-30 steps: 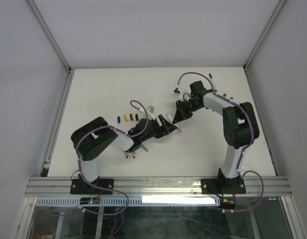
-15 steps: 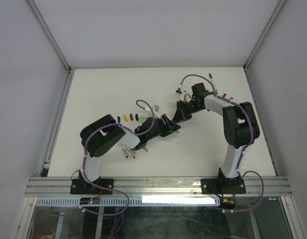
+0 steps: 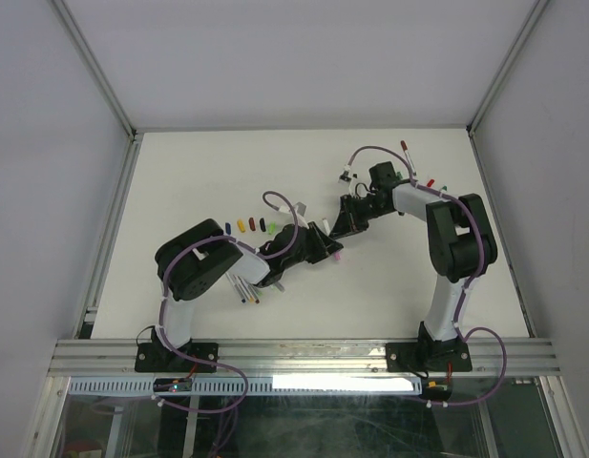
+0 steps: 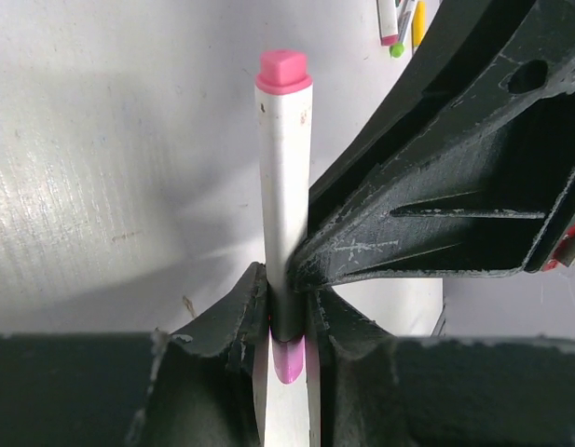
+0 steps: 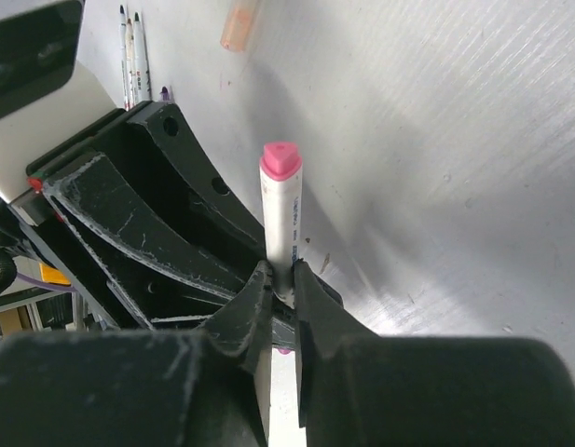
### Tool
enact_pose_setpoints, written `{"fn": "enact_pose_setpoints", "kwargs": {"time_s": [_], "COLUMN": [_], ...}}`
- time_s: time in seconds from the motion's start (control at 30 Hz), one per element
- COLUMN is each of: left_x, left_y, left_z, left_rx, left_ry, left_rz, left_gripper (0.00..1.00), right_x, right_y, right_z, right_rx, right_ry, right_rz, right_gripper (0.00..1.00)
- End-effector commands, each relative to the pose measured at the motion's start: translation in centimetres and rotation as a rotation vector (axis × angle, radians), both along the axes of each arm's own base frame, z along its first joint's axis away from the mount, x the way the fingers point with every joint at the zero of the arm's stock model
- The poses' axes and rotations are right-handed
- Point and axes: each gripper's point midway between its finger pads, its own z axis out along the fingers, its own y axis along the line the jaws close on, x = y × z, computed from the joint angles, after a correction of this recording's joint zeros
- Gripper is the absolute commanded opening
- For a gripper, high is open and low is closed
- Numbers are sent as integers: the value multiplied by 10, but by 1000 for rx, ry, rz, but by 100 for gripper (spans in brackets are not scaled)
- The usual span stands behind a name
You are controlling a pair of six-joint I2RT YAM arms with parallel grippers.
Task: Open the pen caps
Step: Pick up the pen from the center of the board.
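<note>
One white-barrelled pen (image 4: pixel 285 186) with a pink end plug (image 4: pixel 283 70) is held between both grippers above the table's middle. My left gripper (image 4: pixel 287 317) is shut on the barrel's lower end, where a pink rounded piece (image 4: pixel 288 358) pokes out; whether that piece is cap or tip I cannot tell. My right gripper (image 5: pixel 283 279) pinches the same pen (image 5: pixel 281 209) close beside the left one's fingers (image 5: pixel 129 214). From above, the two grippers (image 3: pixel 325 245) (image 3: pixel 344 229) meet nose to nose. A row of loose pen caps (image 3: pixel 248 225) lies on the table left of them.
Several uncapped pens (image 3: pixel 246 291) lie by the left arm's forearm. More pens (image 3: pixel 432 181) lie at the back right near the right arm, and one (image 3: pixel 406 145) rests close to the rear edge. An orange cap (image 5: pixel 239 26) shows blurred in the right wrist view.
My left gripper has slid in toward the right gripper and closed its jaws on the pen the right one was holding. The left arm's elbow swung rightward.
</note>
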Motion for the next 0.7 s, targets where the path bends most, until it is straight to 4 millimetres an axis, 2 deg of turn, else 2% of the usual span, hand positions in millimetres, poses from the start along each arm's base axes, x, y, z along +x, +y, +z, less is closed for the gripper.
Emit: {"fn": "enact_pose_setpoints", "kwargs": {"time_s": [0.0,0.13,0.27,0.4,0.53,0.67], "left_x": [4,-7,-21,-50,-77,-101], "left_y": [-7,2,15,17,27,37], "left_z": [37,48,62,83,88,86], "left_rx": [-39,-3,44,71,119,159], "left_ry": [-108,-185,-310,-436,-494,-506], "left_rz": [-19,-72,-143,-320,-468,-599], "left_gripper": [4,4,3,3,3,5], "right_x": [3,6,0,-12,-32,-66], "right_y": [-2,-17,-28,-29,-30,-36], "right_z": [25,47,76,107,137,137], "right_rx": [79,108,116,151,200,210], "right_ry": [-37,-121,-281,-497,-742,-1006], "right_rz": [3,6,70,158,277,474], "right_gripper": [18,31,33,34,36,47]}}
